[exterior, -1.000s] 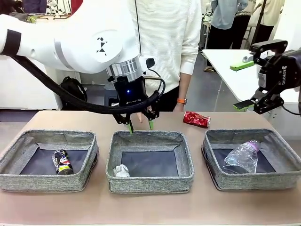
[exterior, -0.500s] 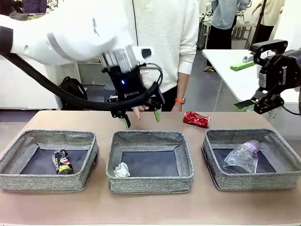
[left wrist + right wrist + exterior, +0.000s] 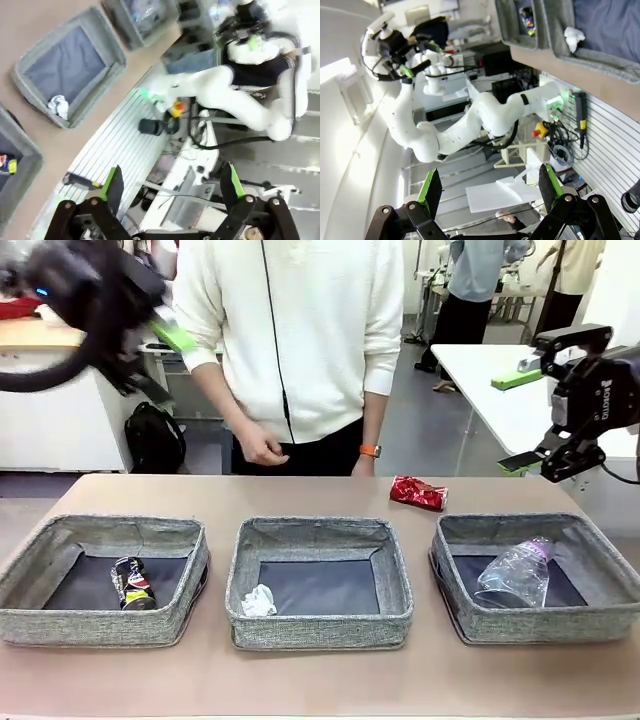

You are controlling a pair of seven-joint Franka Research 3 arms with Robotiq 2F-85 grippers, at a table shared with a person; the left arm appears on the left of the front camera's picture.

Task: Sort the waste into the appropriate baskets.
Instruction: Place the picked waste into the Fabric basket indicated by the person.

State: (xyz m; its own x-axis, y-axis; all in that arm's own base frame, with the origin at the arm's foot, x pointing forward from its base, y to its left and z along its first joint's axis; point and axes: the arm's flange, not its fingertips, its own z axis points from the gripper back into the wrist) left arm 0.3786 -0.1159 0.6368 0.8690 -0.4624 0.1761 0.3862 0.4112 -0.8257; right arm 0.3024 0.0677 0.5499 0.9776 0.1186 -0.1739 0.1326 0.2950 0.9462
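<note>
Left gripper had swung up-left from above the middle basket, jaws apart, wad dropped; next, red can below the open right gripper.

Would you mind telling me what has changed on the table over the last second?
The left gripper, which hung over the middle basket, has swung up and away to the upper left, jaws open and empty. The paper wad lies in that basket as before. The right gripper stayed raised and open. The dark can, plastic bottle and red can have not moved.
</note>
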